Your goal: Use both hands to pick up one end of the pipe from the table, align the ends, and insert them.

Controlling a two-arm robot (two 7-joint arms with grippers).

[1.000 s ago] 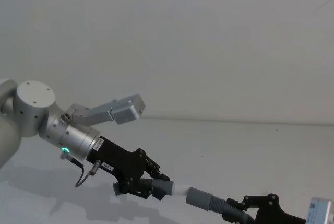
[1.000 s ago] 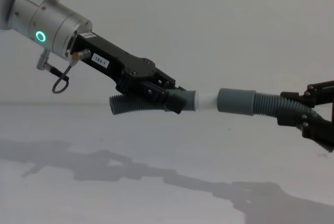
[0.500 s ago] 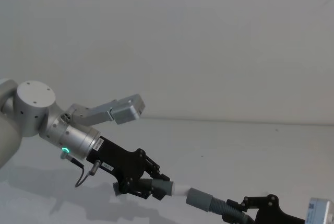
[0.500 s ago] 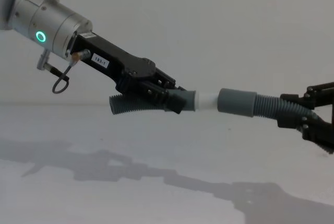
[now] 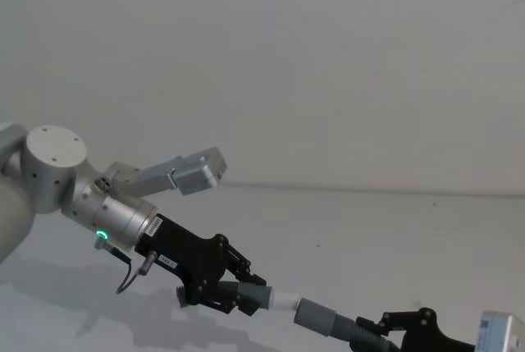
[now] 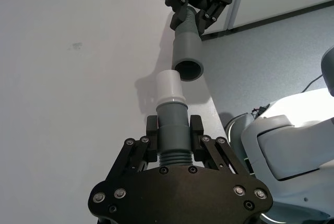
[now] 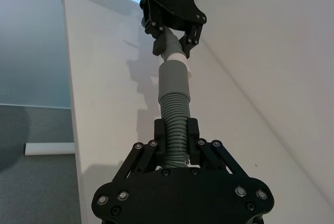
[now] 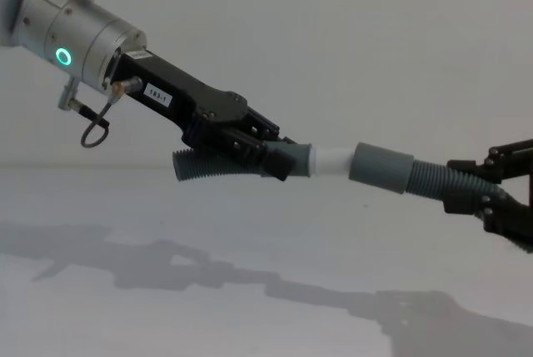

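Observation:
Both pipe pieces hang in the air above the white table (image 8: pixel 250 232). My left gripper (image 8: pixel 273 157) is shut on the smooth grey cuff (image 6: pixel 172 122) of one ribbed piece (image 8: pixel 204 166), whose white tip (image 8: pixel 331 160) points right. My right gripper (image 8: pixel 470 195) is shut on the ribbed hose (image 7: pixel 176 112) of the other piece, behind its wide socket cuff (image 8: pixel 381 166). The tip stands just at the socket's mouth (image 6: pixel 188 70), slightly off its axis and not inside. In the head view the left gripper (image 5: pixel 246 296) and right gripper (image 5: pixel 381 327) face each other low down.
A thin black cable loop (image 8: pixel 92 131) hangs under the left wrist's silver cylinder (image 8: pixel 83 45). The table's far edge (image 5: pixel 369 191) meets a plain wall. My white body (image 6: pixel 292 145) and grey floor lie beyond the table's edge in the left wrist view.
The right gripper has sunk slightly, so the socket cuff now slopes down a little more to the right. The left arm has hardly moved.

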